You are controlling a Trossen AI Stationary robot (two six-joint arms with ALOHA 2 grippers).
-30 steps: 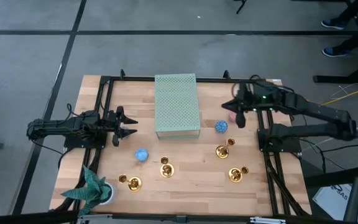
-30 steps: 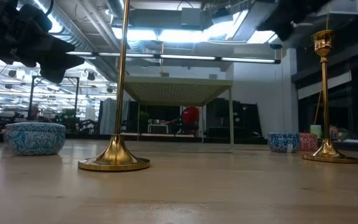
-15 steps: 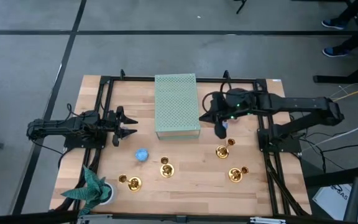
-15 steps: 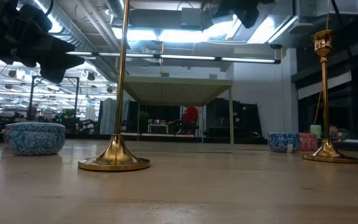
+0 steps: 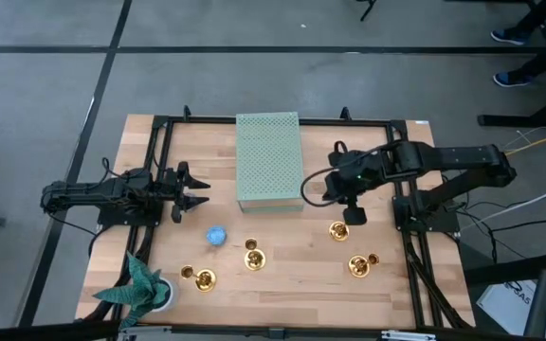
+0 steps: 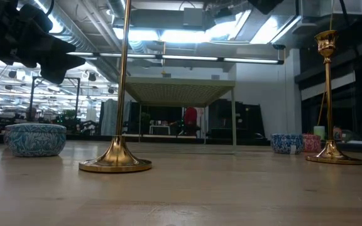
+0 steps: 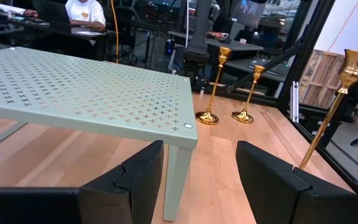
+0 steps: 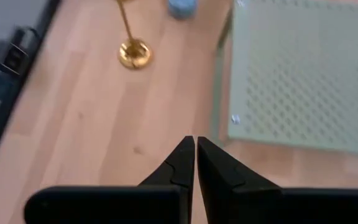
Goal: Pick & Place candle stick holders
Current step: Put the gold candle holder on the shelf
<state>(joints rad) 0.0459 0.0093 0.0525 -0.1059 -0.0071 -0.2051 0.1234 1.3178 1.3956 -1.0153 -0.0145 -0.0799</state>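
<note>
Wooden table (image 5: 282,275), candle stick holders (image 5: 337,229) just beside right gripper (image 5: 354,216) — jaws closed, empty, left gripper (image 5: 186,194) — jaws open.

Even, bright overhead light — ceiling strip lamps (image 6: 168,58) glare in the low view. Beyond the right claw (image 8: 194,163), the light wooden counter (image 8: 104,118) blurs — shadows stay soft.

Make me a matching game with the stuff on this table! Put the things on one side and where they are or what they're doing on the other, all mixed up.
Things:
1. green rack
2. paper plant
3. right gripper
4. left gripper

Places or states:
A. fingers shut, above the table beside the rack
B. fingers open, waiting at the table's left side
C. in the table's front left corner
D. standing in the middle at the back

Pairs: 1-D, 2-C, 3-A, 4-B
</note>
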